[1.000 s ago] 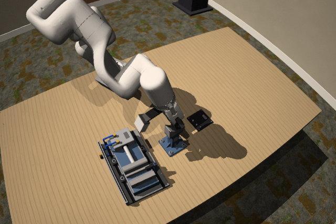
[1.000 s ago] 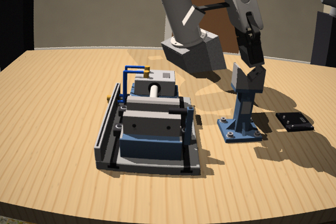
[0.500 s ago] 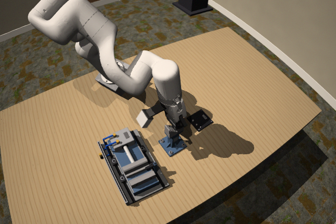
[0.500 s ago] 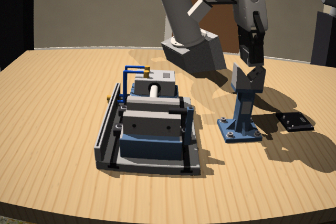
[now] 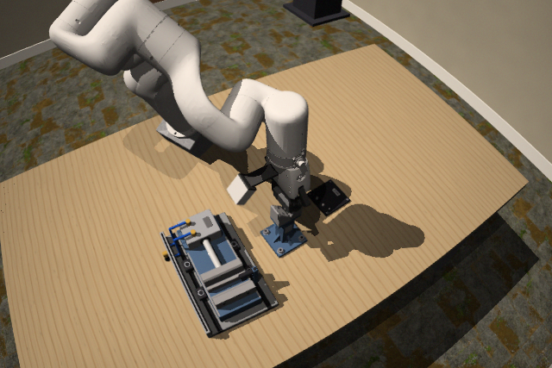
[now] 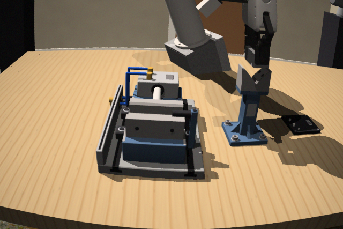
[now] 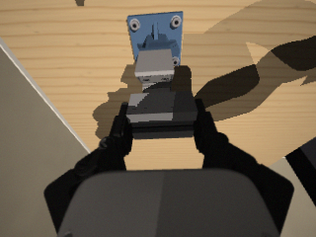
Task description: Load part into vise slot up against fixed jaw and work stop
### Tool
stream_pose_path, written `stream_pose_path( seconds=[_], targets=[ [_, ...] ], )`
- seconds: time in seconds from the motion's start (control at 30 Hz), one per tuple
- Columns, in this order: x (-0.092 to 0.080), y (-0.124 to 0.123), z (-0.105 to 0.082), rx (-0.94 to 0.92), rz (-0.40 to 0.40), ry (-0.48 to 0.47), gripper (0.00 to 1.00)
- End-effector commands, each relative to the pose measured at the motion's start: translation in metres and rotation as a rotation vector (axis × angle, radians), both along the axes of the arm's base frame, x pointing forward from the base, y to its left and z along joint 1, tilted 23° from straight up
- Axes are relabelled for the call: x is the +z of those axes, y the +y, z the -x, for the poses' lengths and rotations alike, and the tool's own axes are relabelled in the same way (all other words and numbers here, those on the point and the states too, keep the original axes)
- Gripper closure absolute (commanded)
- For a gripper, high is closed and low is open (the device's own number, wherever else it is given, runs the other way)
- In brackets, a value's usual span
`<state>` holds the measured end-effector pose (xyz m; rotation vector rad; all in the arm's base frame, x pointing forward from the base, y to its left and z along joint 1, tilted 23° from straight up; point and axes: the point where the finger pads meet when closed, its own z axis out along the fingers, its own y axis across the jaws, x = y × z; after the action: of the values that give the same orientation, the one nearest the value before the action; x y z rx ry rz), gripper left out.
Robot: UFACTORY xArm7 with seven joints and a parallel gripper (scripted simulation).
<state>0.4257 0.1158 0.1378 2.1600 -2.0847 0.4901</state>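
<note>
Now the hand [image 7: 160, 129] grips the part [image 7: 159, 110] above the V-block [image 6: 252, 82].

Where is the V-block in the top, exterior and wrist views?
Top: V-block at centre, under the tool.
Exterior: V-block right of centre, on its blue post.
Wrist: V-block upper centre, beyond the held part.
Shared landmark: its blue bolted base plate.

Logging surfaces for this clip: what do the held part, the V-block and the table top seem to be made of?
The part shut in the hand: matte dark grey with sharp edges, probably machined metal. V-block: dull grey head on a blue painted post and bolted base plate, likely painted steel or cast iron. Table top: pale tan with parallel grain lines, seemingly wood or a wood-look laminate.
</note>
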Motion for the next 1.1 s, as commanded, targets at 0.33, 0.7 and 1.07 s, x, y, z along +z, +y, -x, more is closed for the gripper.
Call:
stream_pose_path(
  seconds=[0.33,0.7,1.07],
  targets=[
    [0.0012,0.0020,-0.0008,-0.007,0.054,-0.006,1.00],
    [0.0013,0.0020,-0.0010,-0.009,0.066,-0.008,1.00],
    [0.0013,0.0020,-0.0010,-0.009,0.067,-0.008,1.00]
  ],
)
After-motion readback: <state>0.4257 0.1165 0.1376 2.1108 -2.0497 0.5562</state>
